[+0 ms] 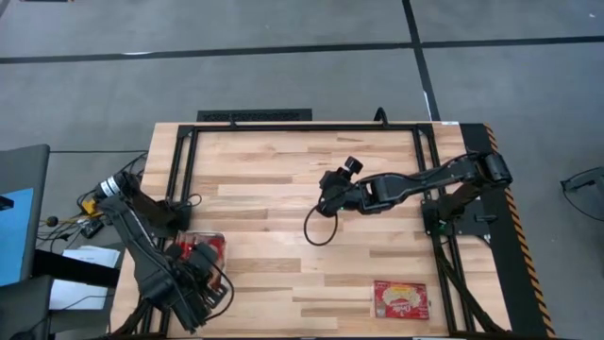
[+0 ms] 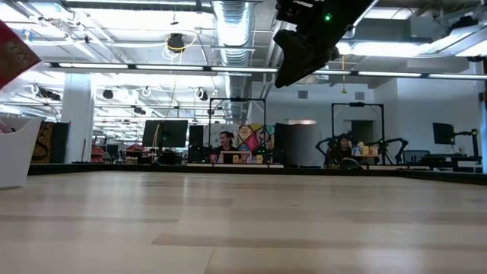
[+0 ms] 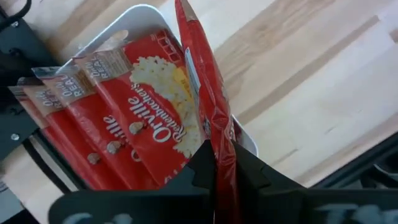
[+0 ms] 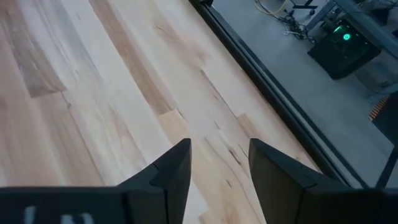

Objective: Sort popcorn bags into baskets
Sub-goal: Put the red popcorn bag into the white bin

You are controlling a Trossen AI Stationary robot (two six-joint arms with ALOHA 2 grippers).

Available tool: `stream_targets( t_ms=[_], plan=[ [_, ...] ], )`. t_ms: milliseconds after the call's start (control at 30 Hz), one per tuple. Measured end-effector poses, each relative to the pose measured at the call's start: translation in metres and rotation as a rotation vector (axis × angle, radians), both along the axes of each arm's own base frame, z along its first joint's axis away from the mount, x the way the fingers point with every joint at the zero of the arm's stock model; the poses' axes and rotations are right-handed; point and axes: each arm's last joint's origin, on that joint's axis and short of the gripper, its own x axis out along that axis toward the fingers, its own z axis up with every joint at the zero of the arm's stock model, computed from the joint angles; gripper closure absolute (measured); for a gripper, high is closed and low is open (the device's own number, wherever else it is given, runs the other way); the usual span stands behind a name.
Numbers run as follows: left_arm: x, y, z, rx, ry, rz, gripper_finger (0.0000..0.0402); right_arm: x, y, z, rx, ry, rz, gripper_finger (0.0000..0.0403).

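The left tool (image 3: pixel 224 180) is closed on a flat red popcorn bag (image 3: pixel 202 93) above the white tray (image 3: pixel 146 14). The right tool (image 4: pixel 217 168), fingers apart, hangs over the wooden bench (image 1: pixel 283 161) middle.

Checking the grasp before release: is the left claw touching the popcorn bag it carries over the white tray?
Touching. The left wrist view shows the left claw shut on the upright popcorn bag, its edge pinched between both fingers above the white tray.

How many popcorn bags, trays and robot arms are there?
Popcorn bags: about 5 (1 lying loose, 1 pinched in the left fingers, roughly 3 overlapping in the tray)
White tray: 1
Robot arms: 2
Total: about 8
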Motion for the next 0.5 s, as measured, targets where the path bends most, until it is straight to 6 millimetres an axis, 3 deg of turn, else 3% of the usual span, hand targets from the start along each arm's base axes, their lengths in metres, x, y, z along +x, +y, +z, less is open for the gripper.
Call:
stream_targets(
  t_ms=[333, 500],
  plan=[
    [-0.011, 0.019, 0.026, -0.014, -0.122, -0.053, 0.0393, 0.000, -0.002, -0.001, 0.025, 0.003, 0.012, 0.0219],
    [-0.009, 0.019, 0.017, 0.039, -0.140, -0.039, 0.0393, 0.000, -0.002, -0.001, 0.024, 0.006, 0.011, 0.0221]
  ],
)
